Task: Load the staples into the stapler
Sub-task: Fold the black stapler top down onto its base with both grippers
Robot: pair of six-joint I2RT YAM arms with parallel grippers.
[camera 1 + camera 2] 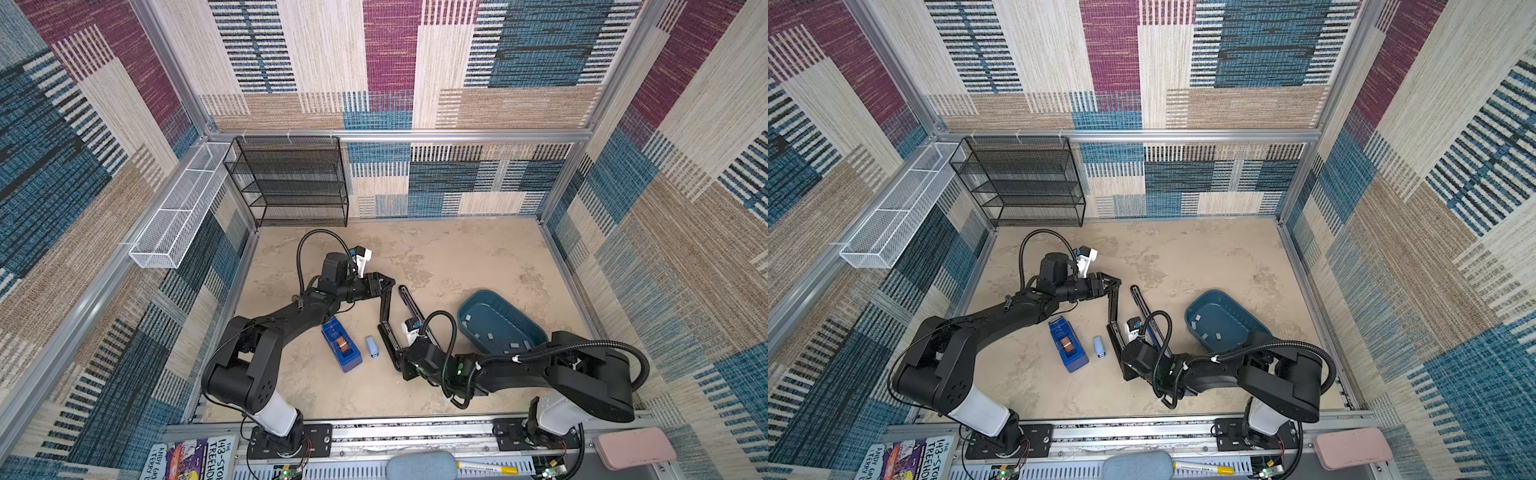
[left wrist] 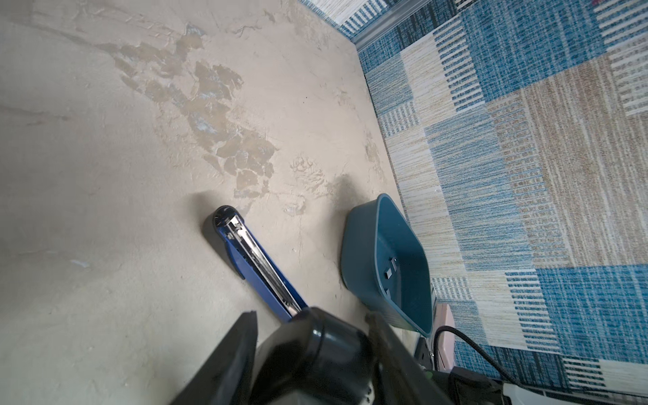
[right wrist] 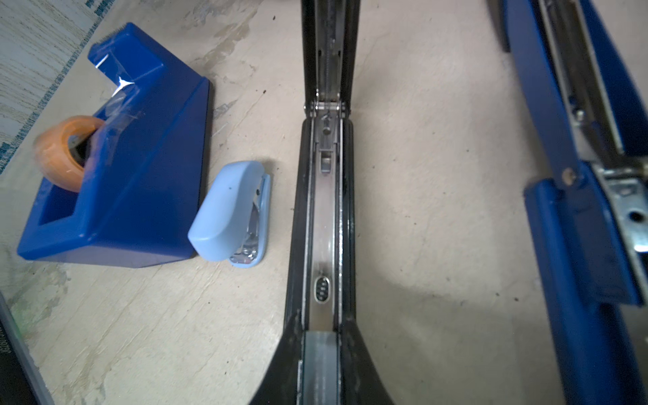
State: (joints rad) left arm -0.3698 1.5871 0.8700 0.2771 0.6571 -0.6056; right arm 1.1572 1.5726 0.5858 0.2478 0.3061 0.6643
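On the beige tabletop I count three staplers, laid out almost side by side. There is one long black stapler, one blue stapler lying opened out flat just beside it, and one small pale-blue stapler on its other side. A single blue tape dispenser with an orange roll sits next to the small one. The black stapler is hinged open: its base rests flat and its top arm stands raised. The left tool is opening at the high end of that arm. The right tool is at the front end of the base, its two fingers closed on one grey strip of staples that lies in line with the open metal channel. The loose staples lie scattered in one teal tub, near the blue stapler on the right. I make out at least four strips there, and the right arm covers part of the tub. Against the back wall stands one black mesh rack, and one white mesh basket hangs on the left wall.
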